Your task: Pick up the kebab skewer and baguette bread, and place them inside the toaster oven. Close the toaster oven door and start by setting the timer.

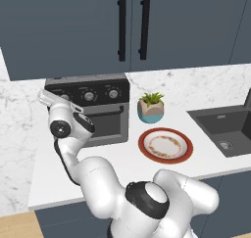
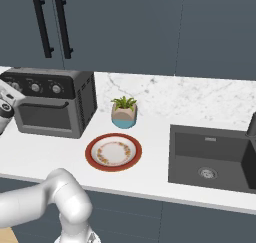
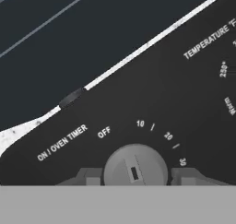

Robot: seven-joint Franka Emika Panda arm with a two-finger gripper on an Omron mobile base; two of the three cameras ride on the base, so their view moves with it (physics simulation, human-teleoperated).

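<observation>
White marble desk under dark cabinets, toaster oven [image 1: 90, 112] at its back with door [image 1: 100, 124] shut, arm bent toward its left end, tool [image 3: 134, 178] fingers straddling timer knob [image 3: 134, 165], apparently clamped.

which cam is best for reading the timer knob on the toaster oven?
Hand view. The timer knob sits close up between the fingertips, under the ON / OVEN TIMER label with OFF, 10, 20, 30 marks readable. The right base view shows the toaster oven with small knobs, no lettering. In the left base view the arm covers that end of the panel.
</observation>
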